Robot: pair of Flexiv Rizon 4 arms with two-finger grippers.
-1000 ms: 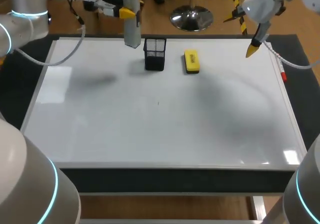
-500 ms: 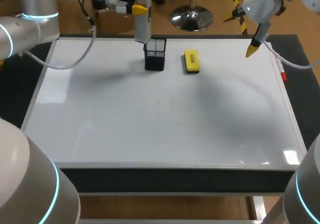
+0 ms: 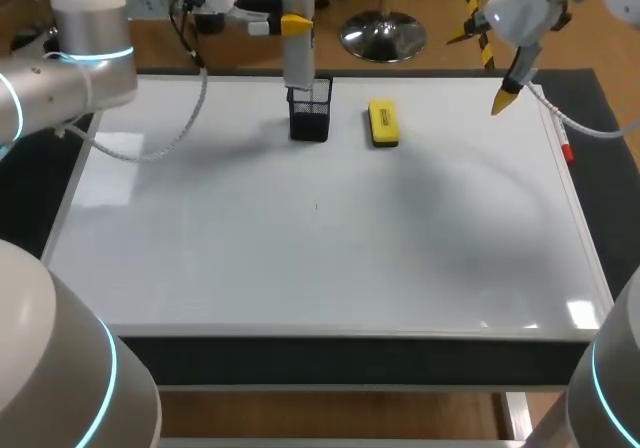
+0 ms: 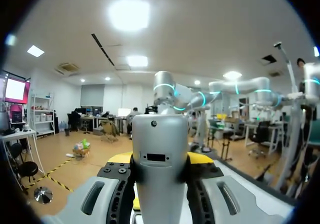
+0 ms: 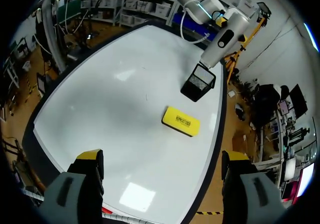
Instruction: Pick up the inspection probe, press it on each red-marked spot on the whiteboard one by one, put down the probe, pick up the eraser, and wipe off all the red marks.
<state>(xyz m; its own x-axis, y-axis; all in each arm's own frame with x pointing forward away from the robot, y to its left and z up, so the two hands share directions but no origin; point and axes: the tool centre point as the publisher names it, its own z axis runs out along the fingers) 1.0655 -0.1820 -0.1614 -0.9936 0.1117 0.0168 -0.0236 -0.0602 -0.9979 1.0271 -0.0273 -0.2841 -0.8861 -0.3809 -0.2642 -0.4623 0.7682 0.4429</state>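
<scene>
The whiteboard (image 3: 320,258) covers the worktop. The left gripper (image 3: 296,25) has its fingers clamped on the upright grey inspection probe (image 3: 298,63), whose lower end is at the mouth of the black mesh holder (image 3: 311,118). The right gripper (image 3: 507,98) hangs over the board's far right corner, fingers wide apart. The yellow eraser (image 3: 382,124) lies just beside the holder.

Whiteboard (image 3: 320,258): smooth glossy white, glare patches nr the corners; frame looks like satin alu. Probe (image 3: 298,43): smooth grey shell, satin; plastic or painted metal, can't tell which. Holder (image 3: 311,110): black wire mesh, matt. Eraser (image 3: 382,124): yellow top looks like hard plastic, slight sheen. Left gripper (image 4: 159,194): grey moulded housings, semi-gloss, black matt blocks w/ screw heads, yellow tips. Right gripper (image 5: 162,156): same grey plastic-looking fingers, yellow caps matt. Arms (image 3: 60,63): white shells, smooth, fairly glossy. Table (image 3: 25,198) around the board: dark, matt.
</scene>
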